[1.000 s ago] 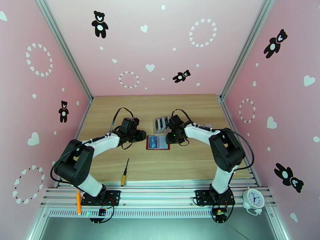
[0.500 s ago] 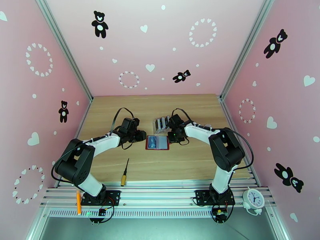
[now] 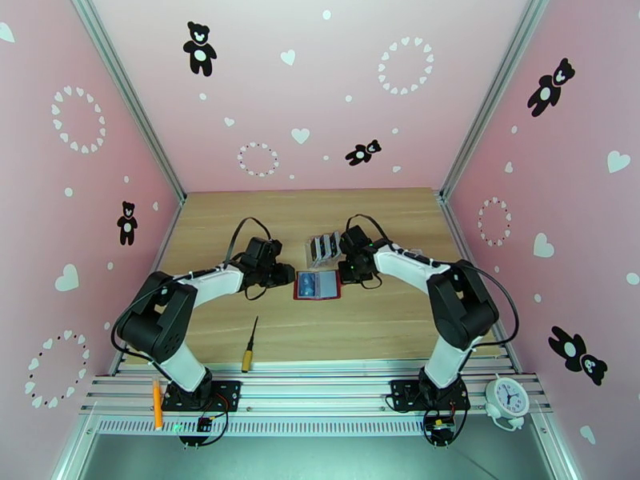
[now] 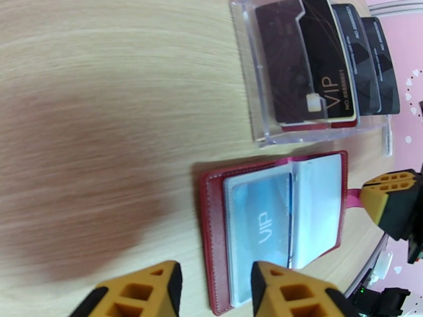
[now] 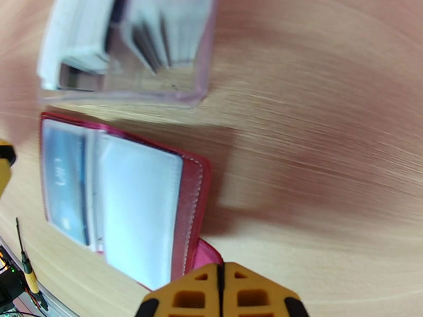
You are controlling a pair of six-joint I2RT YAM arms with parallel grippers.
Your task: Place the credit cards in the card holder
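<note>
Jaws of my right gripper (image 5: 221,277) have shut at the card holder (image 4: 213,228) tab, likely anchoring it. The left gripper (image 4: 214,271) jaws stand half-open, gripping nothing.

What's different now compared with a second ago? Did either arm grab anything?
The right fingers closed at the snap tab of the red card holder; whether they pinch it is unclear. The holder's clear pages look flatter. Both arms shifted only slightly. The left fingers stayed apart at its other edge; the clear rack, screwdriver and clock kept their places.
</note>
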